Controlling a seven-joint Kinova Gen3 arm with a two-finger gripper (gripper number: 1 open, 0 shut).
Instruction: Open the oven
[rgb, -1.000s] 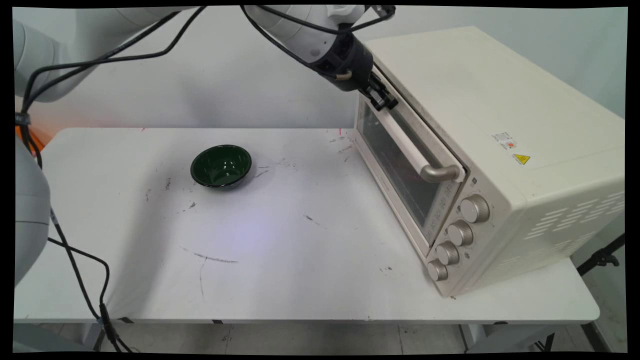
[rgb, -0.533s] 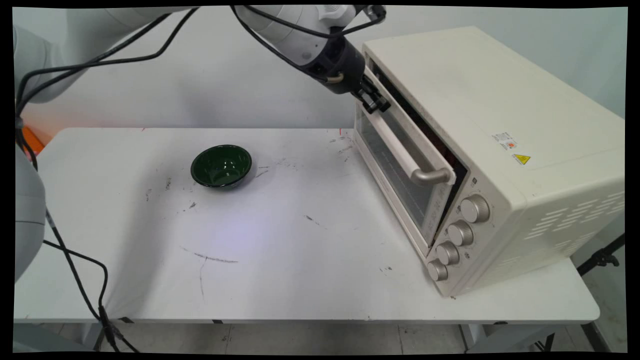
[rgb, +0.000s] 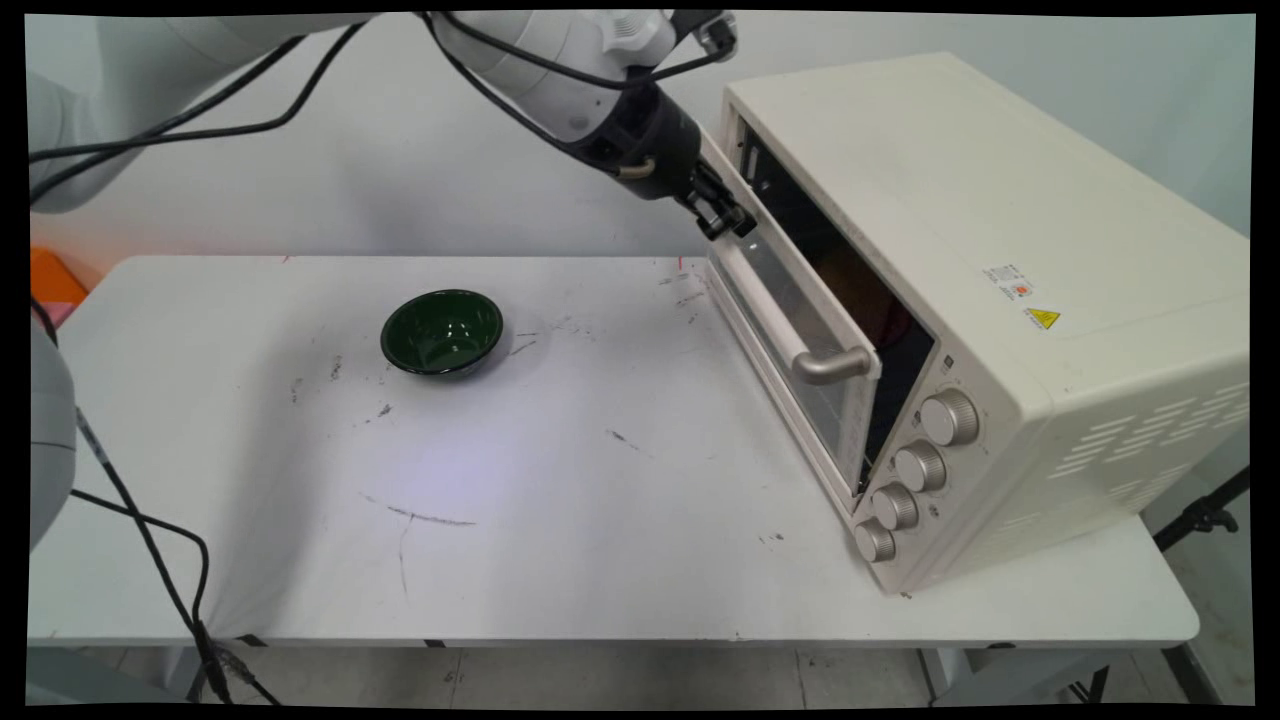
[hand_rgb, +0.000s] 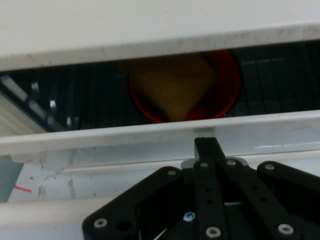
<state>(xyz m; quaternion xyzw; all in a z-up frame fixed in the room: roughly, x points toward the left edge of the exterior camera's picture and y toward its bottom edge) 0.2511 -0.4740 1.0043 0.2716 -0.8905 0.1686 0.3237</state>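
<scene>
A cream toaster oven stands on the right of the white table. Its glass door with a long bar handle hangs partly open, tilted out at the top. My gripper is shut, and its fingertips are hooked behind the far part of the door's handle. In the hand view the shut gripper reaches over the door's handle. Through the gap I see a red dish holding a yellow-brown piece of food on the oven rack.
A dark green bowl, with nothing in it, sits left of the table's middle. Several round knobs line the oven's front right. Black cables hang from the arm on the left side.
The oven door has swung from nearly closed to partly open. My gripper has moved left and slightly down with the door's top edge.
</scene>
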